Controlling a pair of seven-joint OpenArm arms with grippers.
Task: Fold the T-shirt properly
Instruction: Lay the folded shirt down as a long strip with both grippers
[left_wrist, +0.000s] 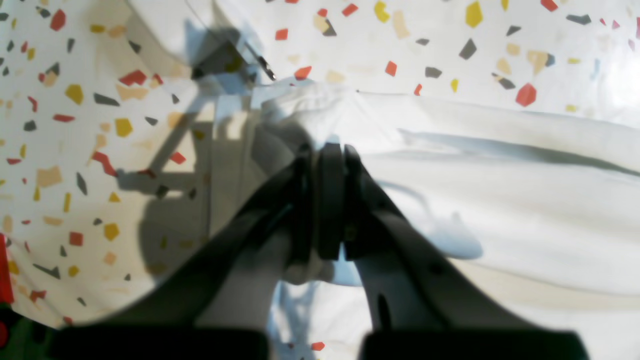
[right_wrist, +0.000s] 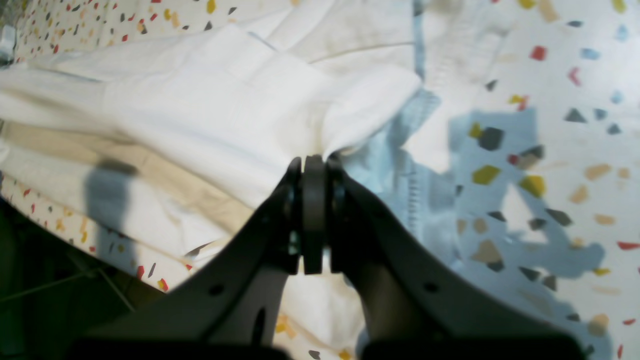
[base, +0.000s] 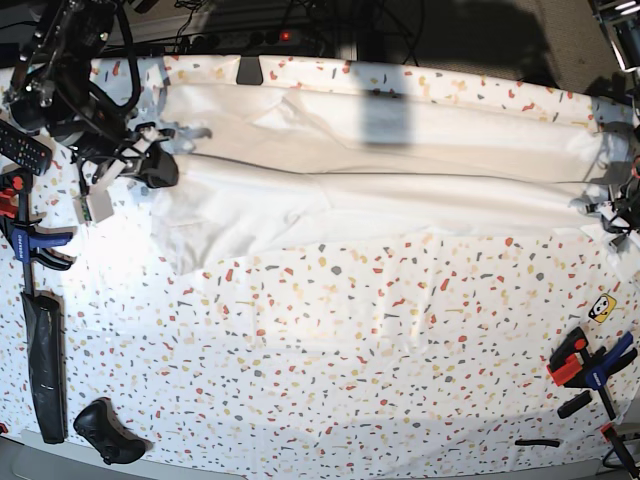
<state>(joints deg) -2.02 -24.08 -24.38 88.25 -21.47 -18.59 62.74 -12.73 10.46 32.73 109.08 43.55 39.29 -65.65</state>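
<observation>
Left claw: jaws closed, pinching a bunched edge of the T-shirt | T-shirt: white, wrinkled; stretches rightward across frame; long dark crease along upper part | Desk: white with coloured speckles; claw shadow cast on it at left

Speckled white table, white T-shirt stretched along far edge, clamps at both sides, black controller near front-left corner.

No text, label or number is legible anywhere.
</observation>
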